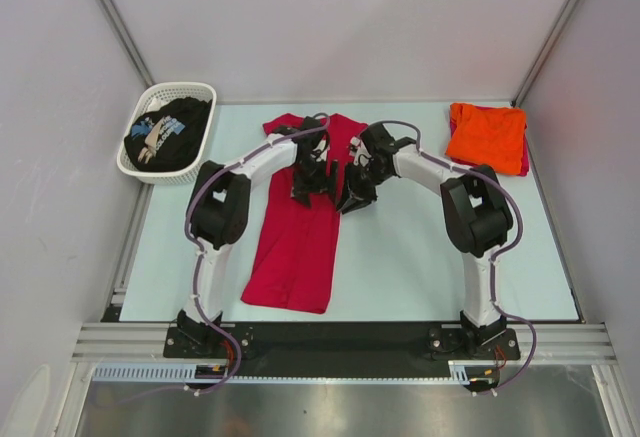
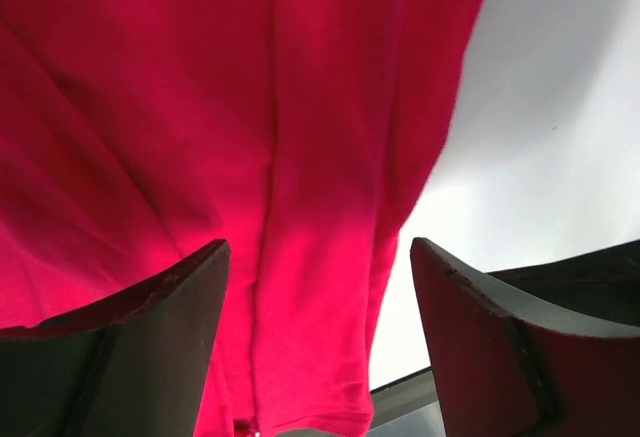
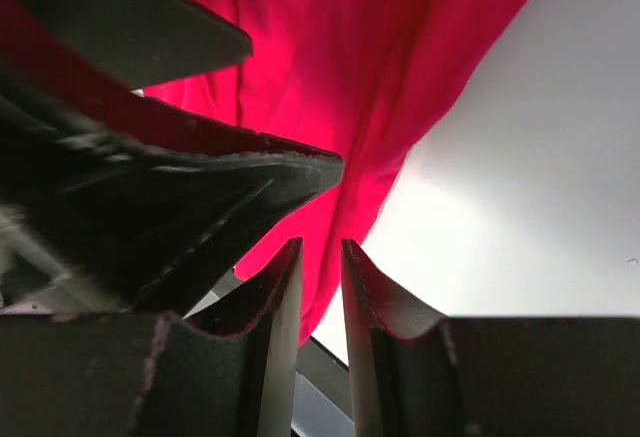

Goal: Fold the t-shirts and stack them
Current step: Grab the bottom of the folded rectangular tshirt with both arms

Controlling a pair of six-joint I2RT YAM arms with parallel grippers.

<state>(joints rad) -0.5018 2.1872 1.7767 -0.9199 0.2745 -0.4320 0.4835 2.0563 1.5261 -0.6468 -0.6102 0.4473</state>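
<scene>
A crimson-red t-shirt (image 1: 295, 247) lies in a long narrow strip down the table (image 1: 400, 257), from the back towards the near edge. Over its upper part hangs my left gripper (image 1: 308, 185), open, its jaws wide apart above the red cloth (image 2: 250, 107) and holding nothing. Just to its right, my right gripper (image 1: 350, 197) sits at the shirt's right edge. Its jaws stand open by a narrow gap (image 3: 322, 247), and red cloth (image 3: 340, 47) shows through the gap. A folded orange t-shirt (image 1: 487, 135) lies at the back right. The black printed t-shirt (image 1: 170, 132) is in the basket.
A white lattice basket (image 1: 180, 87) stands at the back left corner. The left gripper's dark fingers (image 3: 200, 187) fill the left of the right wrist view, close to my right gripper. A metal rail (image 1: 340, 337) runs along the near edge.
</scene>
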